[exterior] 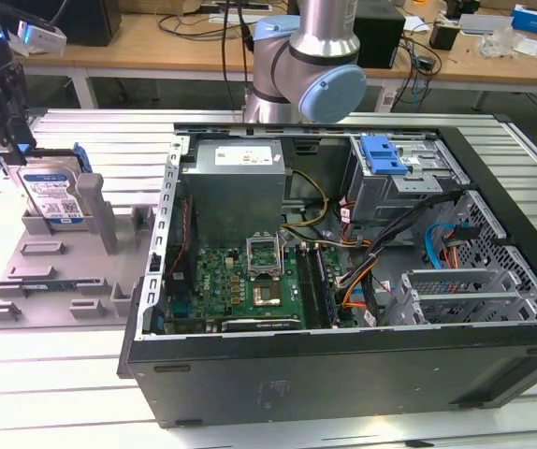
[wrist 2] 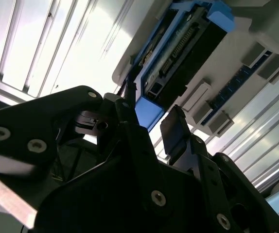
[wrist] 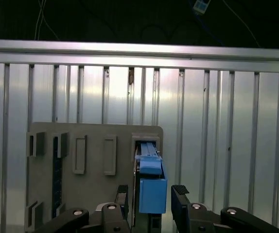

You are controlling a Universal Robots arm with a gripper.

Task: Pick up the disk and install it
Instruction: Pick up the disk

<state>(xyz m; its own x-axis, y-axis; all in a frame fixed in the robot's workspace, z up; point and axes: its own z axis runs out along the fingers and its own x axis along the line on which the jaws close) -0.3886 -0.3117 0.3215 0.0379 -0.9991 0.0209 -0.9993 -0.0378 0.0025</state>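
Nearest the lens, the black gripper (wrist: pixel 151 191): spread open, one of its fingers (wrist: pixel 180 196) on each side of the disk (wrist: pixel 152 200), around the blue frame at its upper end, not clamped — a gap visible beside at least one pad in the first wrist view. Hanging straight above the grey holder (exterior: pixel 67 267), disk (exterior: pixel 51 195) directly beneath and partly between the fingertips. By the look of it, the pick-up step, right at the grasp; nothing lifted, nothing installed yet. Disk standing on edge in a slot of the holder, labelled face out toward the exterior camera, thin blue-framed edge up toward the gripper. Connector end apparently uppermost, judging by the row of sockets facing the second wrist view. Long axis probably up and down, in line with the gripper's reach, though hard to settle with the lower part sunk in the slot. Calls, on this reading, for closing squarely on the two flat faces, centred so as not to twist anything, then a pull straight along the slot — sideways drag likely to bind against the holder walls. Open computer case (exterior: pixel 343 365) well off to one side of the gripper, toward the exterior view's right, small blue latch (exterior: pixel 384 154) at its far corner, far from the fingers.
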